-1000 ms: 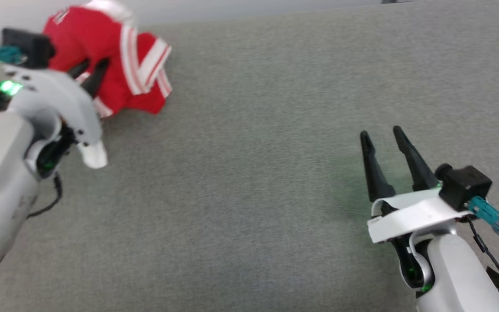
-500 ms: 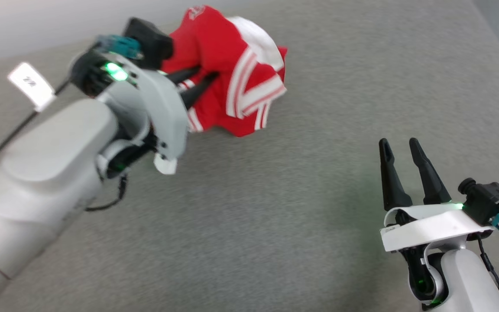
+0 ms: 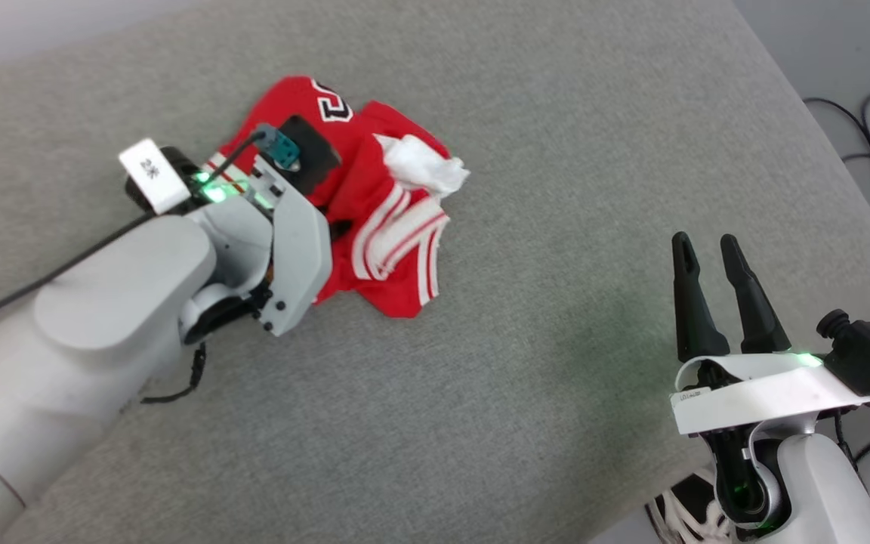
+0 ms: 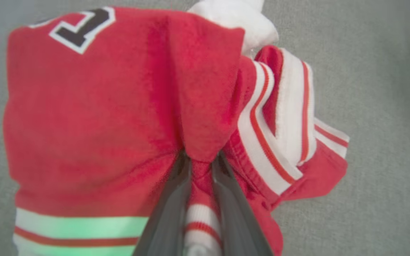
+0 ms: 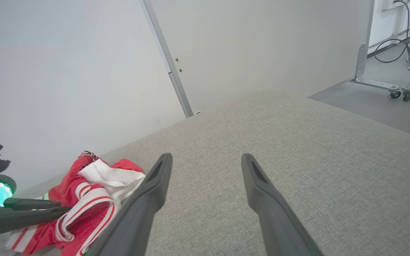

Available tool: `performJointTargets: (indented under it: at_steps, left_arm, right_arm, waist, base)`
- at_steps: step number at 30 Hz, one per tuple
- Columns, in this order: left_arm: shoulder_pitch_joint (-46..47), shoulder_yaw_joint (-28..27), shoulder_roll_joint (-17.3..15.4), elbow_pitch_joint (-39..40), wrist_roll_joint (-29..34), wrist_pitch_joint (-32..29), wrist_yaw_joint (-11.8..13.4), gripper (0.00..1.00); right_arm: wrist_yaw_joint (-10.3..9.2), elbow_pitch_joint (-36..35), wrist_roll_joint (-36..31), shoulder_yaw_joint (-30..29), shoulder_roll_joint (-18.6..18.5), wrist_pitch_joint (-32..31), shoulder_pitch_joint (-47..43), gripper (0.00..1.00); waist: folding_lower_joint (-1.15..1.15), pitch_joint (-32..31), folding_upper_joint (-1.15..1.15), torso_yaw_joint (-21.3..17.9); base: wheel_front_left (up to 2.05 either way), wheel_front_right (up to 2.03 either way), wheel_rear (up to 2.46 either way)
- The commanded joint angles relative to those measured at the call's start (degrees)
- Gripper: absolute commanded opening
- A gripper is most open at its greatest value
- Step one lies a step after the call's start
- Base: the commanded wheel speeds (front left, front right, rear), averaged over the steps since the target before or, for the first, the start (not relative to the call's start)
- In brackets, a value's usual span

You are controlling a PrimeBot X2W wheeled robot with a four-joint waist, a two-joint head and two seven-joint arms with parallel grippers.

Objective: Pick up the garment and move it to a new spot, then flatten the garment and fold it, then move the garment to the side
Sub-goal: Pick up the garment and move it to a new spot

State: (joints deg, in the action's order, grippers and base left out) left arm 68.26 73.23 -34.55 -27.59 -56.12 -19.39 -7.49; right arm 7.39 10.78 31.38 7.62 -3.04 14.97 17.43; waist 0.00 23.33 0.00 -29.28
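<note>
The garment [image 3: 386, 227] lies bunched on the grey cushion [image 3: 556, 151], upper left of centre in the head view, its length running toward the lower right. The left gripper [image 4: 200, 160] is on it, jaws nearly closed, pinching a red fold. The right gripper [image 3: 705, 243], wide open and empty, stands well apart at the lower right; the left arm is nearer.

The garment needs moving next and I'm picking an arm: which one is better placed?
Left. The left gripper is shut on a fold of the garment; the right gripper stands open over bare cushion, apart from it.
</note>
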Motion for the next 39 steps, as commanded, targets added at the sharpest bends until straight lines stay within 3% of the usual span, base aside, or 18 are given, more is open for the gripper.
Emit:
performJointTargets:
  at_steps: [1,11,12,14,15,16,21,27,39]
  left_arm:
    - [-0.99,0.3,-0.27,-0.78,0.22,-0.64,0.04,0.0]
    - [-4.0,1.3,-0.62,-7.48,1.09,-5.32,0.4,0.0]
    - [-4.05,1.36,-0.7,-7.71,1.0,-5.22,0.41,0.11]
    - [-3.93,1.38,-0.62,-8.27,0.83,-4.15,0.51,0.44]
    - [-3.83,1.34,-0.5,-8.46,0.59,-3.42,0.51,0.78]
    - [-3.7,1.28,-0.33,-8.7,0.16,-2.34,0.51,1.0]
    - [-2.06,0.84,1.89,-9.05,-3.93,4.26,0.37,1.0]
    - [-0.71,0.16,4.13,-6.47,-9.35,13.18,0.12,1.0]
    - [-8.89,-0.73,3.99,-6.51,-17.16,29.21,0.1,1.0]
  right_arm:
    - [0.2,-0.29,0.35,0.12,0.18,0.26,-0.3,1.0]
    - [0.2,-1.11,1.6,0.67,0.16,0.26,0.46,1.0]
    - [0.2,-1.17,1.56,0.58,0.16,0.26,0.45,1.0]
    - [0.2,-1.15,1.29,0.47,0.16,0.26,0.47,1.0]
    - [0.2,-1.07,1.08,0.47,0.16,0.26,0.54,1.0]
    - [0.2,-0.95,0.88,0.44,0.16,0.26,0.61,1.0]
    - [0.2,-0.28,-0.4,0.23,0.12,0.26,0.89,1.0]
    - [0.2,0.95,-5.18,-1.22,0.11,0.26,1.4,1.0]
    - [0.2,5.3,-13.8,-3.53,0.07,0.26,-0.56,1.0]
  waist:
    - [0.0,1.99,0.0,-1.84]
    - [0.0,3.4,0.0,-2.6]
    - [0.0,3.44,0.0,-2.51]
    - [0.0,3.42,0.0,-2.18]
    - [0.0,3.31,0.0,-1.92]
    - [0.0,3.13,0.0,-1.57]
    - [0.0,1.12,0.0,1.44]
    - [0.0,-2.7,0.0,7.78]
    - [0.0,-10.94,0.0,21.18]
  base:
    - [0.0,0.0,0.0]
    - [0.0,0.0,0.0]
    - [0.0,0.0,0.0]
    - [0.0,0.0,0.0]
    - [0.0,0.0,0.0]
    - [0.0,0.0,0.0]
    - [0.0,0.0,0.0]
    - [0.0,0.0,0.0]
    - [0.0,0.0,0.0]
